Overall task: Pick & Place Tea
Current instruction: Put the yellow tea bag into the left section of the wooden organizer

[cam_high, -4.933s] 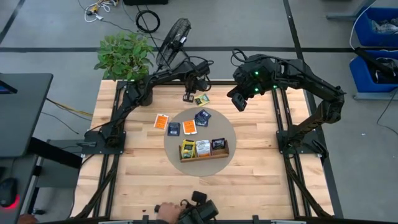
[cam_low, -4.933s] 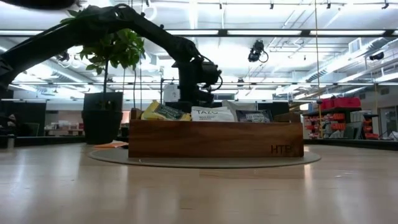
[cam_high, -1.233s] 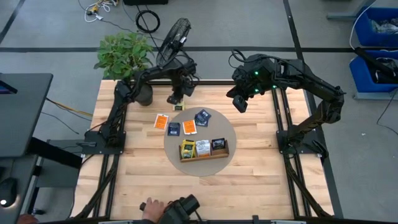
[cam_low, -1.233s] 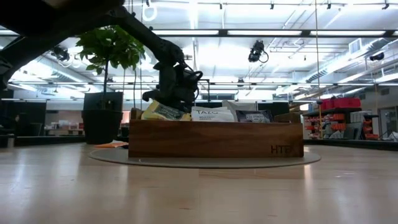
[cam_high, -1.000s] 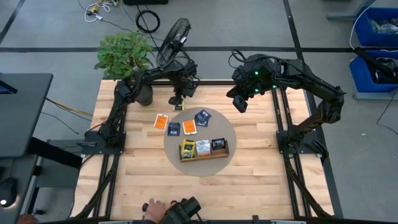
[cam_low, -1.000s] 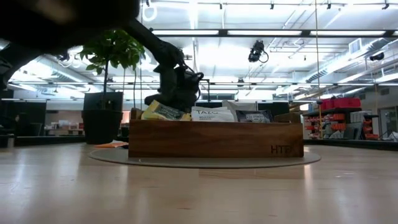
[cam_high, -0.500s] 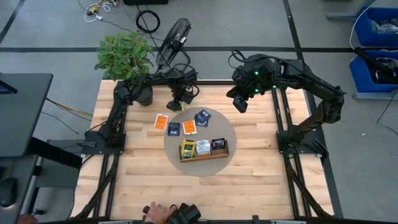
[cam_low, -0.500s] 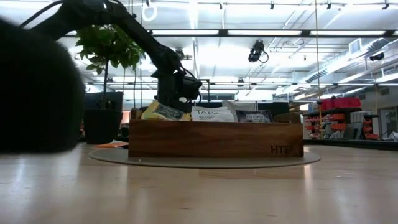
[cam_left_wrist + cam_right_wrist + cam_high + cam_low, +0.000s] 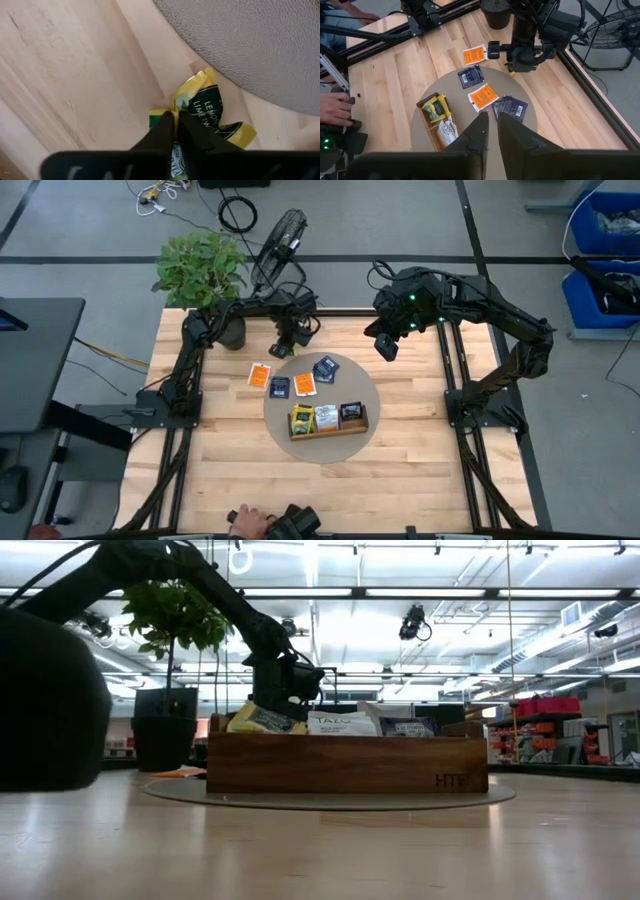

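A yellow tea packet (image 9: pixel 212 107) lies on the bare wood just off the rim of the round grey mat (image 9: pixel 322 405). My left gripper (image 9: pixel 175 120) stands over it, pointing down, shut on it; in the high view it is at the table's far side (image 9: pixel 283 350). Two orange packets (image 9: pixel 304 384) (image 9: pixel 259 375) and three dark blue ones (image 9: pixel 279 387) (image 9: pixel 325 368) lie flat nearby. The wooden tray (image 9: pixel 352 429) on the mat holds yellow, white and dark packets. My right gripper (image 9: pixel 492 125) hangs high at the far right, slightly open and empty. My left gripper pinches the yellow packet between its two fingers (image 9: pixel 161 131), coming from above and pointing down. The foil beside the fingers (image 9: pixel 187 106) is buckled up into a crease. The packet's outer parts still lie on the table; the gripper hides the rest.
A potted plant (image 9: pixel 200 270) stands at the table's far left corner, with a fan (image 9: pixel 280 240) on the floor behind. A person's hand with a dark device (image 9: pixel 280 525) is at the near edge. A big dark blurred shape (image 9: pixel 40 700) fills the low view's left.
My left gripper has come down onto the yellow packet at the mat's far edge, staying pointed down. The dark device at the near edge has shifted, and its blurred shape covers the left of the low view.
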`<state>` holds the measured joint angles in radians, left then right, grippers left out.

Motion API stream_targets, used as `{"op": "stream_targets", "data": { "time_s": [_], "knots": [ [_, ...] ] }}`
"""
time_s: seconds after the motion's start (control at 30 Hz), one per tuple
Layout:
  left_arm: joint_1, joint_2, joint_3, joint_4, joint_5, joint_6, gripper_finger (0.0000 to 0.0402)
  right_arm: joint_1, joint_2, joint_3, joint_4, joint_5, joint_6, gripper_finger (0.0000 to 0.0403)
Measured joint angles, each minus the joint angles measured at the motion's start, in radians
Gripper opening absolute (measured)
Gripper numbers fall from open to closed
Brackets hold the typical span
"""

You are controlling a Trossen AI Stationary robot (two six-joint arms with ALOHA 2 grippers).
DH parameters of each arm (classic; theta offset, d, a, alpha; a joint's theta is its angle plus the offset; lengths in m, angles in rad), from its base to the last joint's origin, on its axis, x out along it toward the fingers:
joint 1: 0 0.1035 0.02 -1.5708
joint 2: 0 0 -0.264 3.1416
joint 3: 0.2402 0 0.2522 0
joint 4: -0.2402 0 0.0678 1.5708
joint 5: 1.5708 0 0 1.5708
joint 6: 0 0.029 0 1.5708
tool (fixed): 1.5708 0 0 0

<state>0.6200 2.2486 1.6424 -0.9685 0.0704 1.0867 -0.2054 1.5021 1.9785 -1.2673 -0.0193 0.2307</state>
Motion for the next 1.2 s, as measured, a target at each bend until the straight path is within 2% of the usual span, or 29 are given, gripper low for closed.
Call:
{"op": "stream_targets", "data": {
  "time_s": [0.13,0.2,0.4,0.67,0.87,1.07,1.2],
  "knots": [
    [-0.002,-0.002,0.000,-0.006,-0.016,0.003,0.0012,0.000,0.000,0.000,0.003,0.000,0.001,0.0051],
    [-0.010,-0.003,0.010,-0.023,-0.056,-0.003,0.0013,0.000,0.000,0.000,0.004,0.000,0.001,0.0051],
    [-0.018,-0.017,0.128,-0.104,-0.171,-0.055,0.0007,0.000,0.000,0.000,0.028,0.001,-0.005,0.0051],
    [-0.030,-0.104,0.285,-0.140,-0.174,-0.138,0.0006,0.000,-0.024,0.000,0.029,0.015,-0.015,0.0051],
    [-0.088,-0.158,0.382,-0.143,-0.174,-0.252,0.0005,0.000,-0.103,0.000,-0.029,0.146,-0.004,0.0042],
    [-0.172,-0.170,0.531,-0.134,-0.173,-0.472,0.0006,0.000,-0.167,-0.009,-0.060,0.297,0.068,0.0032],
    [-0.227,-0.169,0.623,-0.077,-0.260,-0.603,0.0005,0.000,-0.207,-0.083,-0.058,0.354,0.094,0.0035]
  ]
}}
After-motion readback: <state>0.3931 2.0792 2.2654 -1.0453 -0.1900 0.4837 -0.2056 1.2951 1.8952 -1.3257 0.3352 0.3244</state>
